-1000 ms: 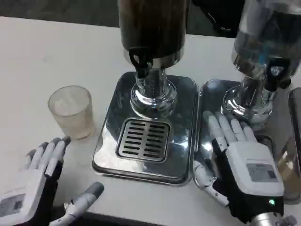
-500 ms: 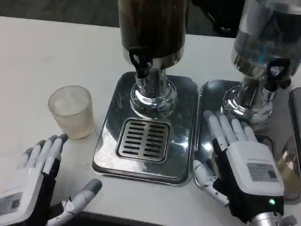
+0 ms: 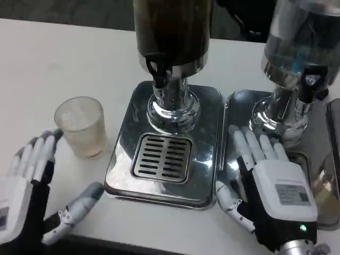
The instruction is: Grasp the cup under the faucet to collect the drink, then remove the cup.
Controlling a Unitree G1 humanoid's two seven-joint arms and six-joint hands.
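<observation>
Head view is showing the left hand (image 3: 24, 188) open beside the cup (image 3: 81, 126) near the table's (image 3: 53, 58) left edge, preparing to grasp; the right hand (image 3: 268, 183) is hovering flat, open, holding nothing.

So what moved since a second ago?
The left hand rose a little, fingers still spread, holding nothing; its fingertips now sit just left of the cup. The cup, the right hand hovering over the tray, and the dispenser stayed put.
</observation>
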